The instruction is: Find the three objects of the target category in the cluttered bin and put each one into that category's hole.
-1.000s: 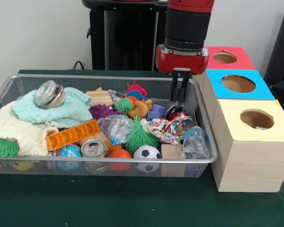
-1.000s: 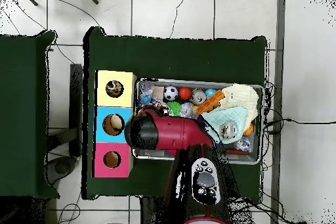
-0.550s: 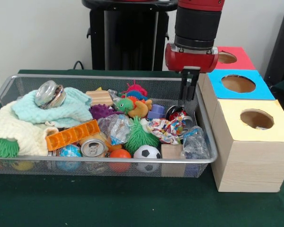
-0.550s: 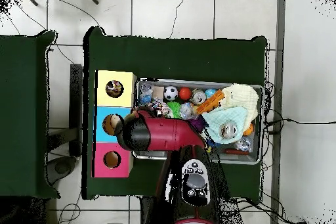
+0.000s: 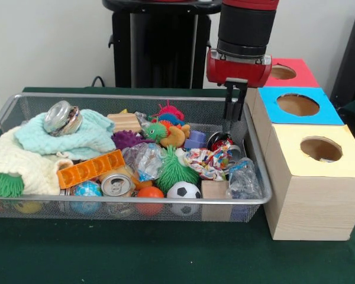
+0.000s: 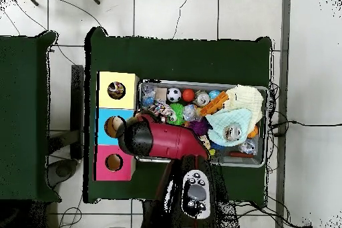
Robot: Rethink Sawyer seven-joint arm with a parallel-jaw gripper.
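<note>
A wire mesh bin (image 5: 257,177) sits on a green table, packed with toys and cloths. Just beside it stand three wooden boxes in a row, each with a round hole on top: a yellow-topped box (image 5: 343,148) nearest the camera, a blue-topped box (image 5: 326,100) in the middle, and a red-topped box (image 5: 303,74) farthest. The red and black arm reaches down from above, and its gripper (image 5: 234,102) hangs above the bin's far corner, right beside the blue-topped box. The fingers look drawn close together, with nothing visible between them, though I cannot tell for certain whether they carry anything small.

The target category is not identifiable from the scene. Candidates in the bin include a soccer ball (image 5: 184,191), an orange ball (image 5: 149,193), a globe ball (image 5: 86,189), a drink can (image 5: 116,184) and a wooden cube (image 5: 213,190), all along the near wall.

This looks like a transit step between bin and boxes. The next move likely calls for either centring over a hole, or descending onto a chosen object.
</note>
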